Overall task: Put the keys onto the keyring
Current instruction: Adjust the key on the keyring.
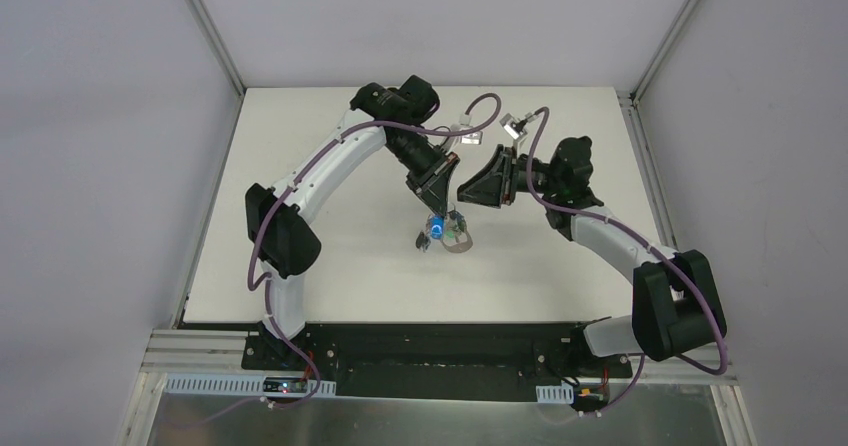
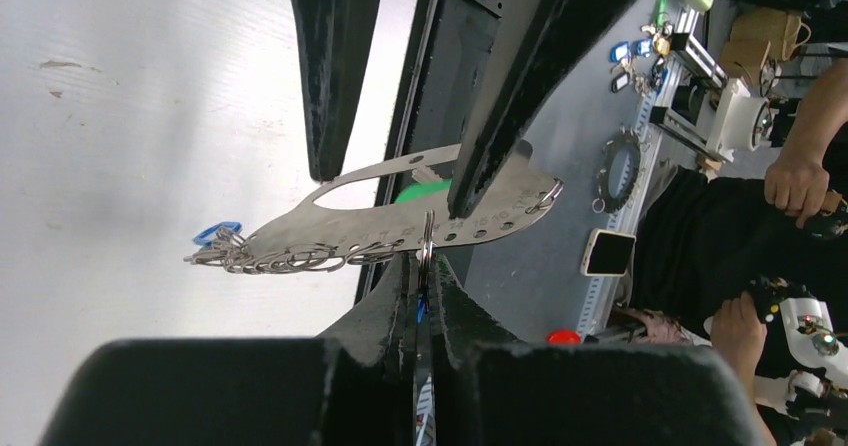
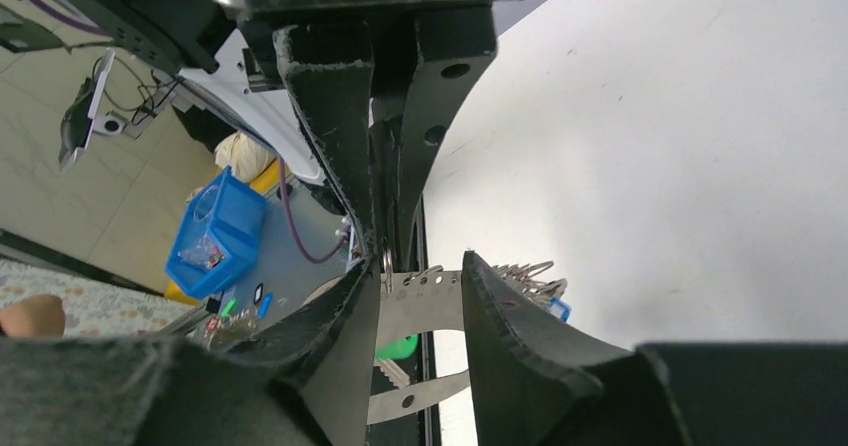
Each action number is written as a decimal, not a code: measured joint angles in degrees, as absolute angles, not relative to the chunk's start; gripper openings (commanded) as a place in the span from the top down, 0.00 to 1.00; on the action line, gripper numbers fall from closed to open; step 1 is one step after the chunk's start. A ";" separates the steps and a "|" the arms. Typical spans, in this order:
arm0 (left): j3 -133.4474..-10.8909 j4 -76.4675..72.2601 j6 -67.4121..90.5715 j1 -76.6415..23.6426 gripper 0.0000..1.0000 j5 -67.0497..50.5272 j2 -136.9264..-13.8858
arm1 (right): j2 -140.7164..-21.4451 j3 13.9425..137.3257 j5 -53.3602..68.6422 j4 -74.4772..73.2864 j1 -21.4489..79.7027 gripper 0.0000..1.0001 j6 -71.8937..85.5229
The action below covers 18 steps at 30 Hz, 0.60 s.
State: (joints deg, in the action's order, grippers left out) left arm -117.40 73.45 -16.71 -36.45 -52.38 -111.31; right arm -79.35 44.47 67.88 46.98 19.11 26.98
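Keyring [image 2: 350, 228] inside parted right tool [image 3: 420, 266], left tool [image 2: 427, 268] pinched shut on small ring [image 2: 427, 241]

The keyring [image 2: 370, 228] is being pinched by a small ring [image 2: 427, 244] on its lower edge, between the closed fingers of the left gripper [image 2: 425, 276]. The right gripper [image 2: 395, 194] is being held spread above it, one fingertip [image 2: 470, 191] touching the plate. A blue key head [image 2: 215, 233] is being shown at the ring row's end, and a green key head [image 2: 425, 192] behind the plate.
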 measured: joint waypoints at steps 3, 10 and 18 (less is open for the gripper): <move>-118.02 74.61 -17.45 -36.84 1.00 -52.42 -111.83 | -79.37 44.53 68.51 44.82 20.67 0.62 24.97; -118.50 75.50 -17.65 -37.56 1.00 -52.45 -112.53 | -79.44 45.39 69.54 41.91 23.57 0.74 22.31; -118.50 76.25 -18.26 -37.45 1.00 -51.94 -112.84 | -80.36 46.41 70.87 41.10 24.43 1.00 21.41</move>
State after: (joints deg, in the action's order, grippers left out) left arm -118.50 76.25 -18.26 -37.45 -51.94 -112.84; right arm -80.36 46.41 70.87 41.10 24.43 21.41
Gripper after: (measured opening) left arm 0.025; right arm 0.032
